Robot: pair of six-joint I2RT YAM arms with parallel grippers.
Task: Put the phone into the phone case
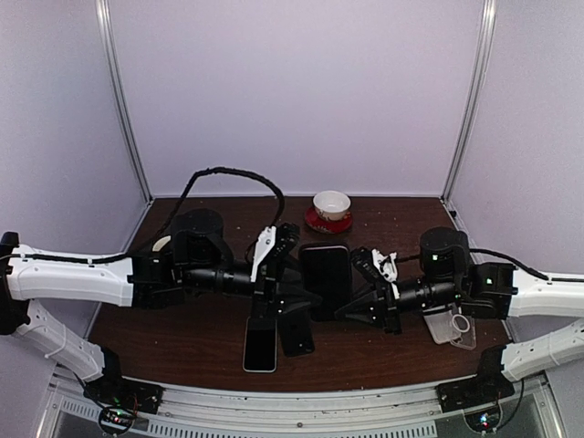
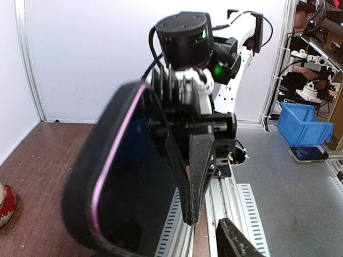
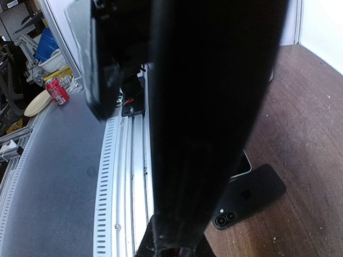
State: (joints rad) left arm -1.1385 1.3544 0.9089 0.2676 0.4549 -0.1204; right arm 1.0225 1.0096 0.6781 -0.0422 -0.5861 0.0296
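One brown table (image 1: 182, 339) carries my two arms, which meet over its middle at one black slab (image 1: 326, 272) raised off the surface (bare phone or cased phone, I cannot tell). My right gripper (image 1: 363, 290) is clamped on the slab's right edge, and my left gripper (image 1: 290, 274) stands at its left edge with jaws parted. Two phones lie flat just beside each other nearer my bases, one white-edged phone (image 1: 260, 347) screen up and one black phone (image 1: 297, 334) back up; one clear phone case (image 1: 453, 326) lies under my right arm, and one cup (image 1: 331, 202) sits on one red saucer (image 1: 327, 223) at the far edge.
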